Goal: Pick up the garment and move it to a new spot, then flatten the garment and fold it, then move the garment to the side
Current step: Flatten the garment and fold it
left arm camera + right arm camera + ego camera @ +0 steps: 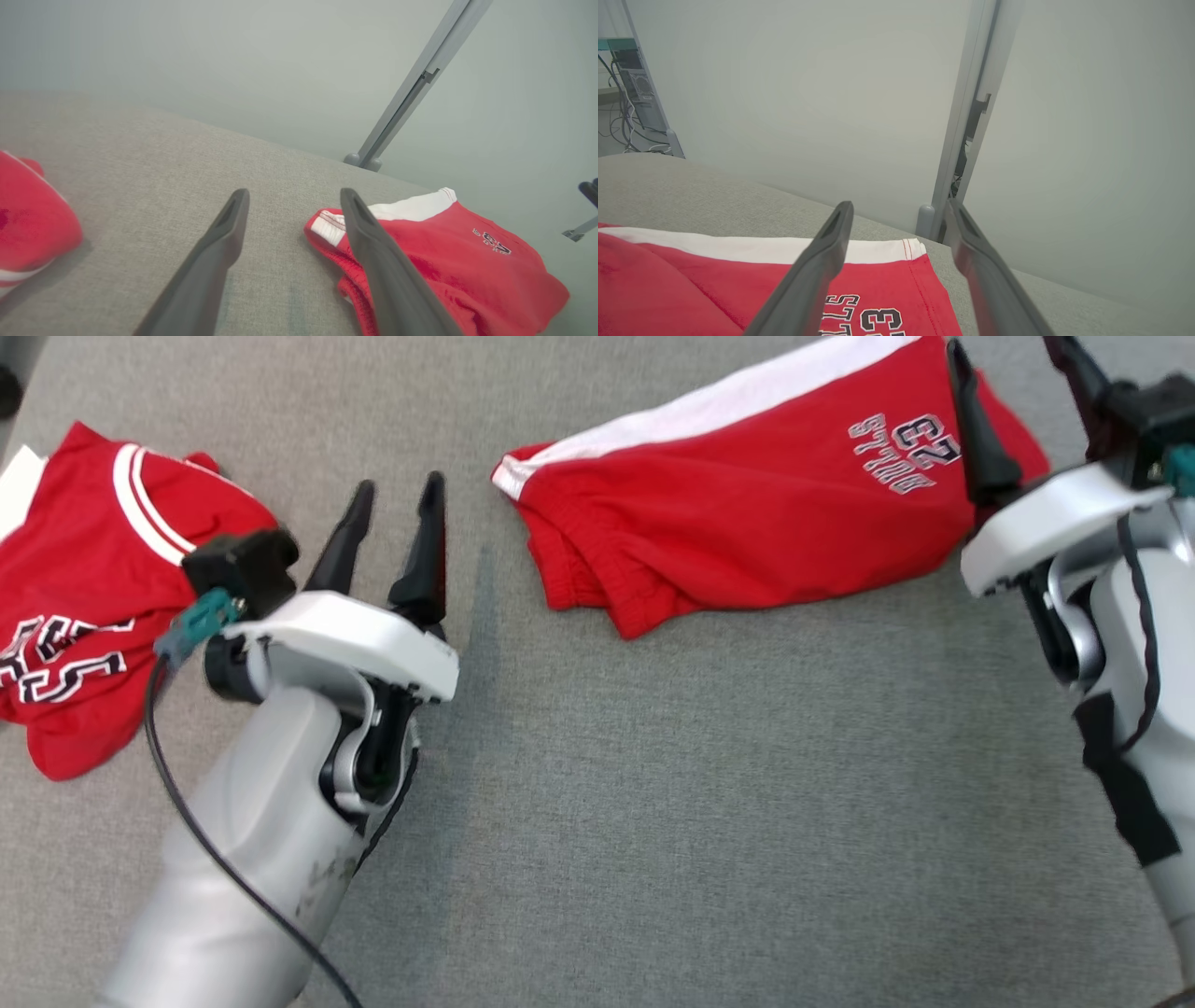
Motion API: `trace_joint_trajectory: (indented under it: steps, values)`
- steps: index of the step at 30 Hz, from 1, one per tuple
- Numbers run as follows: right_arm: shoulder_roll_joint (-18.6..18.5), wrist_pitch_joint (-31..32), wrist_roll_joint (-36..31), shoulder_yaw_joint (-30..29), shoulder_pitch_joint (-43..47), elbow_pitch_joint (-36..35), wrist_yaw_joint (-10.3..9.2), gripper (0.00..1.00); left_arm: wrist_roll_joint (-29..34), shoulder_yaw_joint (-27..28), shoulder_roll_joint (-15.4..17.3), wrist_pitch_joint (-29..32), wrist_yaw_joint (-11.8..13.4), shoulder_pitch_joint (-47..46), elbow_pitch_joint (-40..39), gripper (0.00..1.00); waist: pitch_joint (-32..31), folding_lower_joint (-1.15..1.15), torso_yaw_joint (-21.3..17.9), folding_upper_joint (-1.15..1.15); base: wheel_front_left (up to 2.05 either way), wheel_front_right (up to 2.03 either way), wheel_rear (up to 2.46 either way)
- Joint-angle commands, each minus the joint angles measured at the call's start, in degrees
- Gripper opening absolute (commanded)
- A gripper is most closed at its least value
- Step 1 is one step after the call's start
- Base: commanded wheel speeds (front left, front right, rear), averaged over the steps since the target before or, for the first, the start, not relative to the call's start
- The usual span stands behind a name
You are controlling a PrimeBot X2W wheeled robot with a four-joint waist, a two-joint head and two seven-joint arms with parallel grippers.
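While left claw (400, 483) gapes, shorts (747, 513) lie rightward—apart.

Red white-striped shorts (766, 523), folded, flat on the grey surface (653, 803)

Red shorts (747, 523), upper right, carry a white side stripe and black, white-edged lettering. Red jersey (84, 588), left, has white stripes. Grey cloth surface (700, 803) beneath.
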Motion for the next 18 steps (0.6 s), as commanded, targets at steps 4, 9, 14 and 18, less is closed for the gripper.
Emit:
trace_joint_trajectory:
  steps: [4,9,14,18]
  values:
    - [1.6,-0.1,-1.3,-3.7,6.5,-3.9,-0.01,1.00,9.0,4.7,0.4,-0.3,2.6,7.0,-5.6,1.00,-4.7,0.00,-1.7,0.00,0.00,0.00,0.00]
    - [4.4,-0.1,-2.7,-7.1,15.1,-7.9,-0.01,1.00,18.8,10.3,-1.0,-0.2,3.1,16.5,-11.7,1.00,-9.8,0.00,-3.1,0.00,0.00,0.00,0.00]
    - [6.7,-0.1,-2.8,-9.1,22.2,-11.6,-0.01,1.00,25.7,15.0,-2.7,-0.3,2.5,24.3,-16.5,1.00,-13.2,0.00,-4.3,0.00,0.00,0.00,0.00]
    - [8.2,-0.1,-1.5,-10.5,27.0,-13.0,-0.01,1.00,31.4,18.0,-4.5,-0.3,1.5,30.2,-20.7,1.00,-15.0,0.00,-5.4,0.00,0.00,0.00,0.00]
